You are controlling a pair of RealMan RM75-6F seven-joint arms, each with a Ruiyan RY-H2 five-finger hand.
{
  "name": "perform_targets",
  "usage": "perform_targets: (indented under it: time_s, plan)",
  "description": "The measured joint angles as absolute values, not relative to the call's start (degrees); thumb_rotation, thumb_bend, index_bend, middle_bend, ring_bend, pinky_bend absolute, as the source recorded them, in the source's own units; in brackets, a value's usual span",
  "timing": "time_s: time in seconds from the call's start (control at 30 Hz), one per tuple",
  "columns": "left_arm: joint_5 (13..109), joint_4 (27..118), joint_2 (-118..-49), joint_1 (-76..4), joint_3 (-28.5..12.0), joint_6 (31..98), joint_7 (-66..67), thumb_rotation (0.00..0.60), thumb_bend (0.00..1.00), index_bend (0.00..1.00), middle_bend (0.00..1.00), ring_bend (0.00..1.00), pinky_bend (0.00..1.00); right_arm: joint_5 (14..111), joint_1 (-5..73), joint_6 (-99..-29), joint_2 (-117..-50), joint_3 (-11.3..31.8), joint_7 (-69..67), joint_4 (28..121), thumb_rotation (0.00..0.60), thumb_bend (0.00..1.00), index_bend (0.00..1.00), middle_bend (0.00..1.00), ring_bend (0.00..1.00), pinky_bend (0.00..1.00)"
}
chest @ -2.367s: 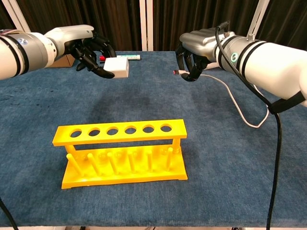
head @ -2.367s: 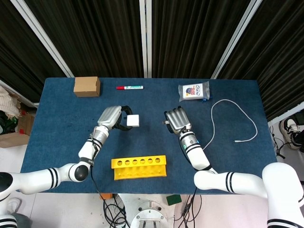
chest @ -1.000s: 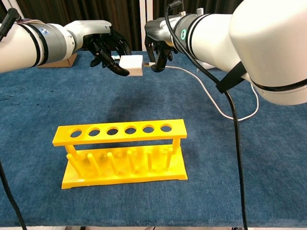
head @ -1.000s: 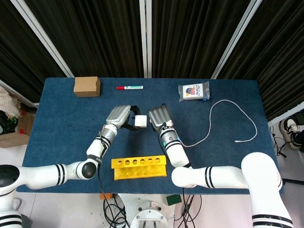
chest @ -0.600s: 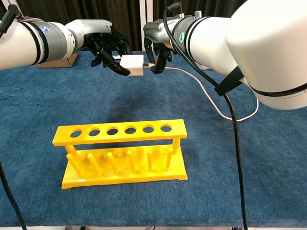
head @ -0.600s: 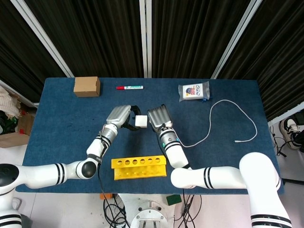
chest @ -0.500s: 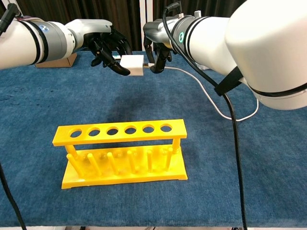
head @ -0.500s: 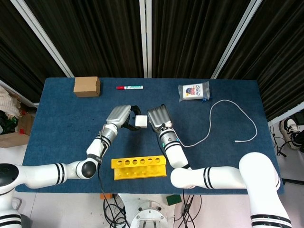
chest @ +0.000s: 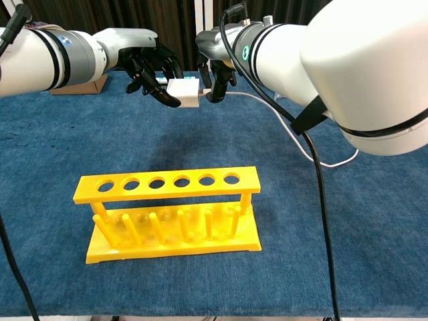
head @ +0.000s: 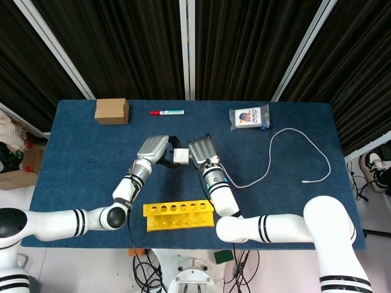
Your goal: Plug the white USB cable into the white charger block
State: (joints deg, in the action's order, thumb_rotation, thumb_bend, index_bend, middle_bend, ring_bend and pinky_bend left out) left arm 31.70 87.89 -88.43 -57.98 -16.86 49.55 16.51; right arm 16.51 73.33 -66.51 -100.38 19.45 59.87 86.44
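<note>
Black pleated curtains back the workspace; the work surface is a table (head: 73,152) covered in dark blue napped cloth, which gives a matte, non-slip base.

The yellow test-tube rack (chest: 172,214) is the largest loose item: rigid moulded plastic, a drilled top plate over a row of pegs, standing near the front edge and clear of the work above it. Along the far edge lie a brown cardboard box (head: 112,111), a clear printed pouch (head: 249,117) and a red-capped marker (head: 167,112), all well apart from the hands.

The left hand (chest: 148,72) grasps the white charger block (chest: 183,93), a smooth, square-edged plastic cube, raised off the table with its port face turned toward the other hand, presumably to present the socket squarely. The right hand (chest: 215,75) pinches the plug end of the white USB cable (head: 292,155) and sets it against that face; the plug meets the block, but whether it is fully seated cannot be told. The cable is thin, flexible and round, trailing in a slack loop across the cloth to its free end (head: 304,181), so it likely adds little drag on the insertion.
</note>
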Motion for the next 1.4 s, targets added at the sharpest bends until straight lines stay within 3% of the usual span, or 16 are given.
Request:
perform_targets:
  time_s: [0.87, 0.93, 1.0, 1.07, 1.17, 1.27, 1.4]
  plan:
    - [31.44, 87.26, -89.39, -58.17, -17.68, 49.17, 14.12, 0.6, 0.2, 0.6, 0.52, 0.69, 0.79, 16.39, 73.85, -65.3, -103.19, 21.49, 58.02, 82.4, 0.6, 0.99, 0.57, 0.55, 0.47, 0.4]
    - [31.55, 87.09, -89.41, -58.18, -17.63, 49.1, 14.03, 0.6, 0.2, 0.6, 0.52, 0.69, 0.79, 16.37, 73.83, -65.41, -103.17, 21.55, 58.05, 82.42, 0.6, 0.91, 0.53, 0.52, 0.46, 0.38]
    - [31.6, 87.05, -89.27, -58.14, -17.5, 49.08, 14.08, 0.6, 0.2, 0.6, 0.51, 0.69, 0.79, 16.32, 73.69, -65.55, -102.91, 21.63, 58.03, 82.74, 0.6, 0.73, 0.45, 0.46, 0.42, 0.35]
    - [31.66, 87.06, -89.05, -57.94, -17.39, 49.16, 13.98, 0.6, 0.2, 0.6, 0.51, 0.69, 0.79, 16.25, 73.48, -65.78, -102.5, 21.65, 58.06, 83.22, 0.6, 0.44, 0.34, 0.38, 0.33, 0.31]
    - [31.77, 86.95, -88.76, -57.59, -17.27, 49.09, 13.61, 0.6, 0.2, 0.6, 0.51, 0.69, 0.79, 16.03, 73.07, -66.44, -101.68, 21.57, 58.32, 84.17, 0.6, 0.19, 0.23, 0.3, 0.24, 0.25]
    - [32.18, 86.78, -88.55, -57.17, -17.16, 48.86, 12.92, 0.6, 0.2, 0.6, 0.51, 0.69, 0.79, 15.34, 72.77, -66.79, -100.89, 21.36, 59.02, 85.03, 0.6, 0.05, 0.12, 0.23, 0.18, 0.21]
    - [33.04, 86.34, -88.45, -56.79, -16.87, 48.35, 12.34, 0.6, 0.2, 0.6, 0.5, 0.69, 0.79, 13.66, 72.4, -66.99, -99.68, 21.18, 60.04, 86.32, 0.6, 0.02, 0.06, 0.19, 0.14, 0.19]
